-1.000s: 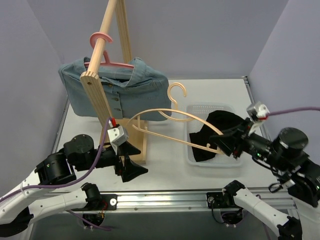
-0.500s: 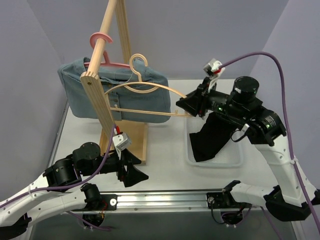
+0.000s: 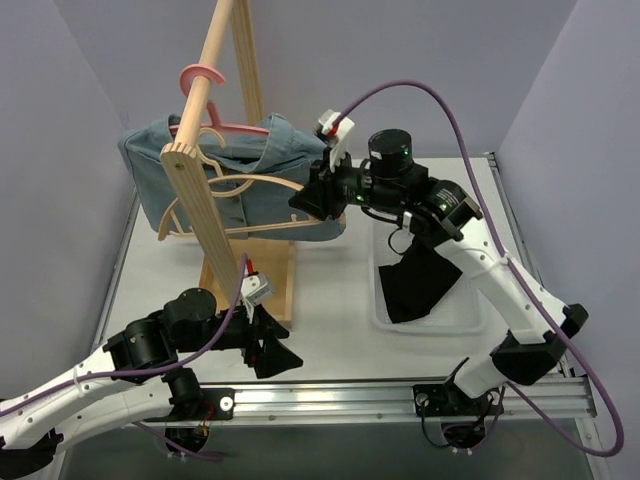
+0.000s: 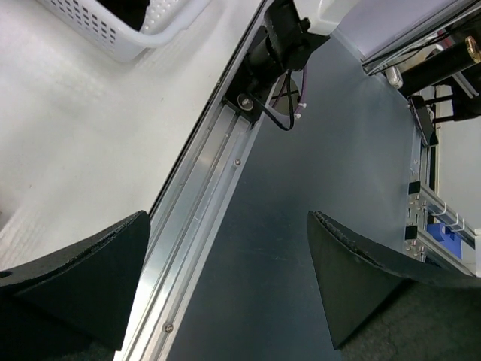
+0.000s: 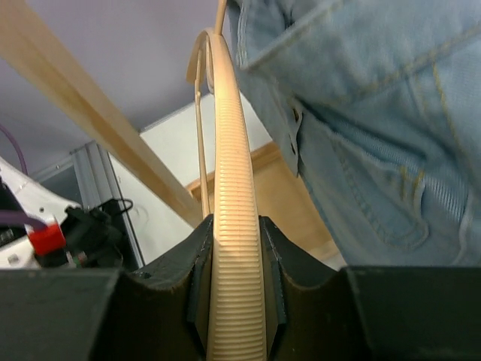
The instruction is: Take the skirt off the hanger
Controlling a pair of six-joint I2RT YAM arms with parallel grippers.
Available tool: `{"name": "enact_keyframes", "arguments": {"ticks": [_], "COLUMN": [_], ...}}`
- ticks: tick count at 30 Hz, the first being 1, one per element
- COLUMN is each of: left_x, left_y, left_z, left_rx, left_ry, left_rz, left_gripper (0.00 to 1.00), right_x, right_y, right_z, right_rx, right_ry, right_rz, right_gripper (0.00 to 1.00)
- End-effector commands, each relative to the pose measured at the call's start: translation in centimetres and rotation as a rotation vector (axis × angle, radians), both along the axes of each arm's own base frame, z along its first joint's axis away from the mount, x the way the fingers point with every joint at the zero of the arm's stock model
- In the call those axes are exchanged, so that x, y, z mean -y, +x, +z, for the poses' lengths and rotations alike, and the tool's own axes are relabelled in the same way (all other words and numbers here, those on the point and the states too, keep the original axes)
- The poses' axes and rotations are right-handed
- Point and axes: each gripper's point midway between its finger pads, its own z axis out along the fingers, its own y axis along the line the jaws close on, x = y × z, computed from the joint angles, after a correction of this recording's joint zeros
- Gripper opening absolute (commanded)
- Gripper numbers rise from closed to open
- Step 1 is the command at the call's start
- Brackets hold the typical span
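The black skirt lies crumpled in the white basket, off the hanger. My right gripper is shut on one end of the bare beige hanger, which reaches left across the wooden rack pole in front of the denim garment. In the right wrist view the ribbed hanger arm runs up between the jaws of the right gripper. My left gripper is low near the table's front edge, and the left gripper stands open and empty.
A pink hanger carries the denim garment on the slanted wooden rail. The rack's wooden base stands left of the basket. The basket corner and the metal front rail show in the left wrist view.
My right arm has swung the bare hanger from above the basket back and left to the rack. My left gripper has sunk slightly.
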Motion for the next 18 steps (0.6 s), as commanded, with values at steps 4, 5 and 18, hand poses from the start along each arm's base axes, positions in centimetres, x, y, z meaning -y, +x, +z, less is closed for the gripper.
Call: {"name": "enact_keyframes", "arguments": {"ticks": [4,5,18], "left_x": [0.9,0.9,0.8], "left_y": [0.2,0.3,0.1], "left_z": [1.2,1.3,0.7], "left_rx": [-0.001,0.000,-0.014], "left_ry": [-0.056,-0.057,-0.054], "left_rz": [-0.001,0.003,0.000], "left_gripper": [0.94,0.94,0.94], "right_x": [-3.7,-3.9,-3.9], "right_y": [0.2,0.0,-0.9], "right_z": [7.1,8.5,12.2], "right_rx": [0.140,0.160,0.225], "right_ry": [0.130,0.154,0.246], "right_rz": [0.085,0.094,0.104], "right_gripper": [0.00,0.00,0.00]}}
